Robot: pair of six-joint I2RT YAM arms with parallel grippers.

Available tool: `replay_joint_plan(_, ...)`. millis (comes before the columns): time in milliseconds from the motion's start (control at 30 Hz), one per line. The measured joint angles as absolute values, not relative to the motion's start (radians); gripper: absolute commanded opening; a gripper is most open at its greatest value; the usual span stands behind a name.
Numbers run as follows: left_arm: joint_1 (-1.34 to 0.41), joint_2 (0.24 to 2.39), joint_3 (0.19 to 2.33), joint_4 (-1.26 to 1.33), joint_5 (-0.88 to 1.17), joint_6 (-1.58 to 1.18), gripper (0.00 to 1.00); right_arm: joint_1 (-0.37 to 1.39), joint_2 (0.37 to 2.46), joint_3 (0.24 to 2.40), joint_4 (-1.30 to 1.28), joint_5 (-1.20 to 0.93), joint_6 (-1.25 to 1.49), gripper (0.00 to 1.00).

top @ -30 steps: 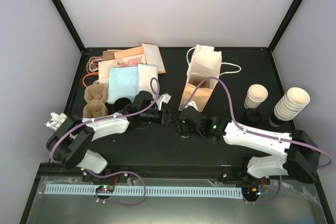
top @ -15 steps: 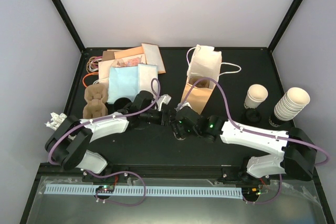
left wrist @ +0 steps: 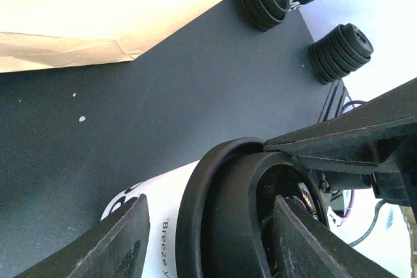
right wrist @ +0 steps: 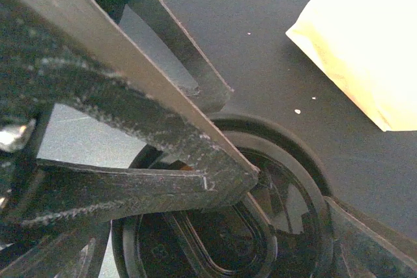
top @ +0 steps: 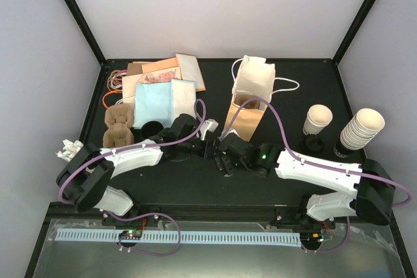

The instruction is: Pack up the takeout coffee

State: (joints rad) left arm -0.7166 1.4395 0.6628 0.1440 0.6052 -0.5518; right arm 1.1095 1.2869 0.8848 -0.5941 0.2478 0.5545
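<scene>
Coffee cup (left wrist: pixel 218 222) standing upright on the black surface (top: pixel 186 180), pale walls (top: pixel 221 11) rising behind.
It is resting just beside the brown bag (top: pixel 246 116); left fingers (left wrist: pixel 124 245) and right fingers (right wrist: pixel 371 245) are bracketing it, grip unclear.

Takeout coffee (left wrist: pixel 153 209) cropped at btm.

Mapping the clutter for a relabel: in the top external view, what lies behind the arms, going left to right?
cardboard cup carrier, light blue paper, white handled bag, single lidless cup, stack of cups
</scene>
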Motion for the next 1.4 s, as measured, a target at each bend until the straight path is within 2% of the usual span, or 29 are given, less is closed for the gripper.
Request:
replay_joint_plan(333, -0.728, 1.440, 0.673, 0.122, 0.582, -0.525, 0.53, 1.111, 1.278, 0.940, -0.711, 0.253, 0.562, 1.00)
replay_joint_plan(467, -0.728, 1.445, 0.680, 0.119, 0.579, -0.523, 0.53, 1.111, 1.238, 0.960, -0.767, 0.286, 0.581, 1.00)
replay_joint_plan(700, -0.729, 1.454, 0.690, 0.116, 0.579, -0.523, 0.52, 1.102, 1.160, 0.950, -0.819, 0.274, 0.635, 0.91)
replay_joint_plan(867, -0.732, 1.455, 0.697, 0.104, 0.578, -0.522, 0.52, 1.077, 1.000, 0.848, -0.792, 0.167, 0.700, 0.85)
replay_joint_plan(1033, -0.736, 1.455, 0.698, 0.102, 0.576, -0.514, 0.52, 1.029, 0.876, 0.705, -0.705, 0.034, 0.781, 0.78)
replay_joint_plan(1400, -0.737, 1.451, 0.700, 0.091, 0.564, -0.497, 0.52, 0.863, 0.832, 0.513, -0.447, -0.226, 0.892, 0.64)
